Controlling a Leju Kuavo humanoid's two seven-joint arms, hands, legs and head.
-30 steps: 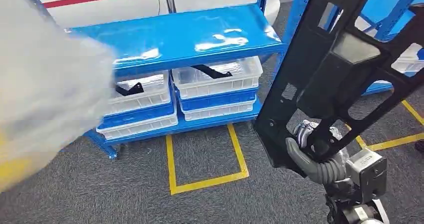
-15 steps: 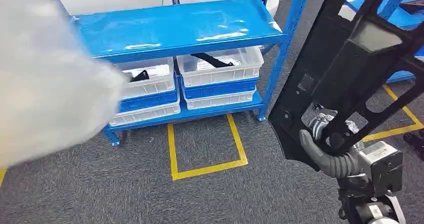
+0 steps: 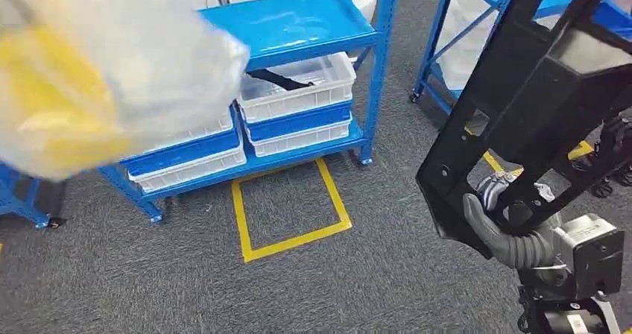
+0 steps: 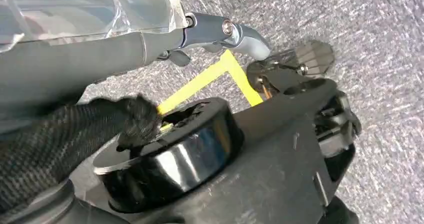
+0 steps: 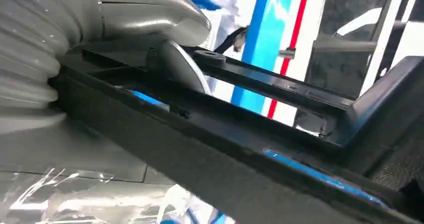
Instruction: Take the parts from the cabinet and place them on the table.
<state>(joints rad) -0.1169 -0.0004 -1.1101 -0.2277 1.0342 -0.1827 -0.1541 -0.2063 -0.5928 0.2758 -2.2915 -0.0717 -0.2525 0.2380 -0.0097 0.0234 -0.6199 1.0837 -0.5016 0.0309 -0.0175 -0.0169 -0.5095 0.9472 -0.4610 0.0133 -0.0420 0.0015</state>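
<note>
My right hand grips the lower edge of a large black frame part and holds it upright at the right of the head view. In the right wrist view the grey thumb lies over that frame's bars. A blurred clear plastic mass with yellow in it hangs close to the camera at upper left. The left wrist view shows a plastic-wrapped cover and one silver finger over the carpet; what the left hand holds is not clear. A black part lies in a white bin on the blue cabinet.
Several white and blue bins are stacked on the cabinet's bottom shelf. A yellow tape square marks the grey carpet in front of it. A second blue rack stands at the right behind the frame, and a white vehicle behind the cabinet.
The whole head view has shifted: the camera turned right, so the cabinet sits further left and a second rack has come in. The right hand still holds the black frame.
</note>
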